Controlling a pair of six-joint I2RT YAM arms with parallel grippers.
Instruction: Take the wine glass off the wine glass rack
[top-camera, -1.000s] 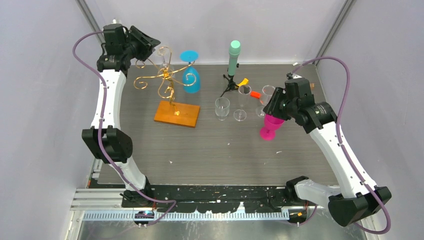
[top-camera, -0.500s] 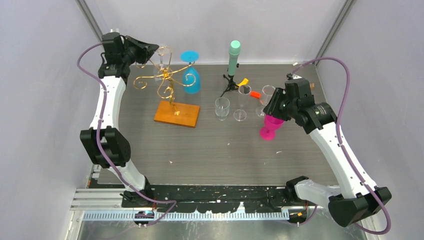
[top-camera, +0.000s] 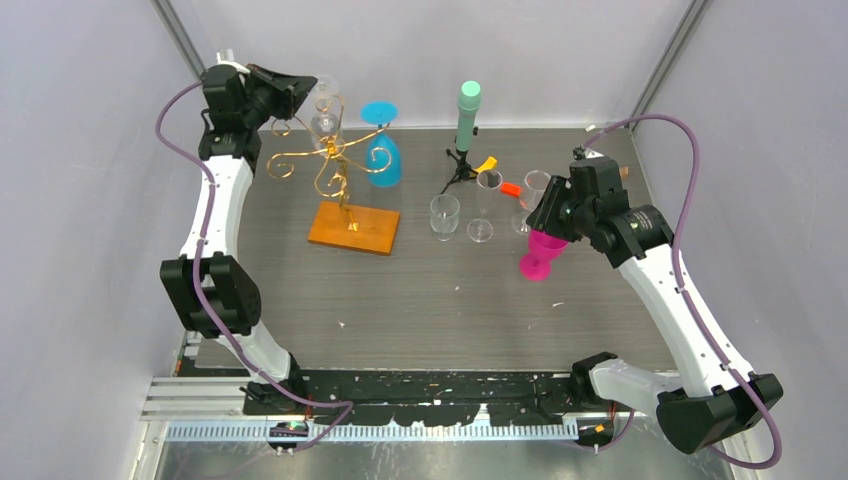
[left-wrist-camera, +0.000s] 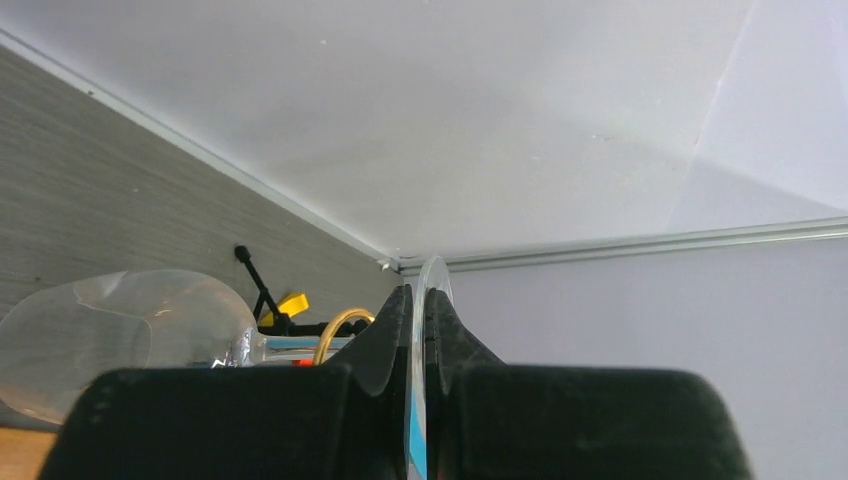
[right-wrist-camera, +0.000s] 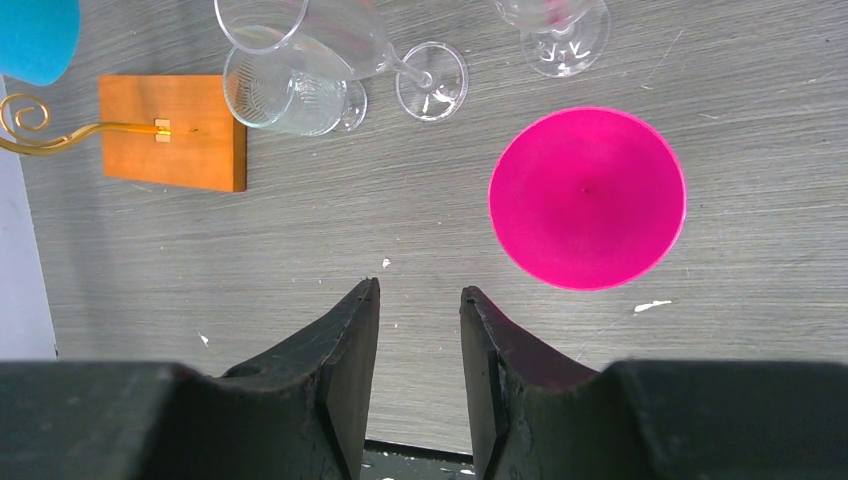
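The gold wire wine glass rack (top-camera: 335, 165) stands on its orange-brown wooden base (top-camera: 353, 228) at the back left. A clear wine glass (top-camera: 326, 112) hangs upside down from one arm. My left gripper (top-camera: 300, 92) is shut on the thin round foot of that glass. In the left wrist view the foot (left-wrist-camera: 436, 272) sits edge-on between the left gripper (left-wrist-camera: 420, 292) and the bowl (left-wrist-camera: 100, 335) lies at the left. A blue wine glass (top-camera: 383, 160) hangs on the rack's right side. My right gripper (top-camera: 547, 213) is open above a pink glass (right-wrist-camera: 587, 197), holding nothing.
A mint-green cylinder on a black tripod (top-camera: 467, 115) stands behind the middle. Three clear glasses (top-camera: 444, 215) (top-camera: 487, 200) (top-camera: 535, 190) stand between the rack and the pink glass (top-camera: 540, 255). The back wall is close behind the left gripper.
My left gripper has shut on the clear glass's foot and shifted slightly up and back. The right arm has not moved.
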